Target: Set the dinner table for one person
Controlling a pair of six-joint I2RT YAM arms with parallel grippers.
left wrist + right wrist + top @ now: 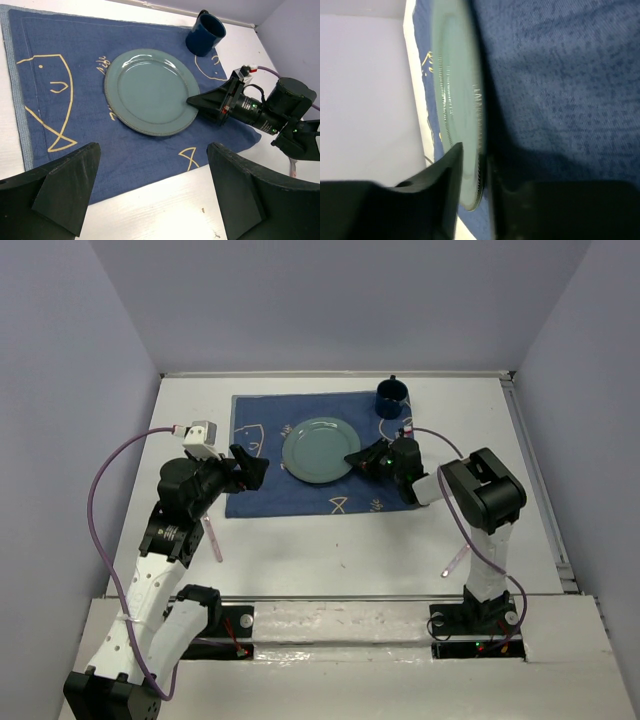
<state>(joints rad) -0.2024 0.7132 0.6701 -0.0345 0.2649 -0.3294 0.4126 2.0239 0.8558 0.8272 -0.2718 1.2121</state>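
Above the white bench (330,550), the right end effector (356,460) grips the plate's (316,450) rim. The left end effector (256,468) hovers, fingers apart.

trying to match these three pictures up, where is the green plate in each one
Top external: the plate lies just above centre, on the blue cloth.
Left wrist: the plate is near centre, with the mug to its upper right.
Right wrist: the plate is seen edge-on, left of centre, its rim inside the right gripper.
Shared landmark: the blue cloth under the plate.
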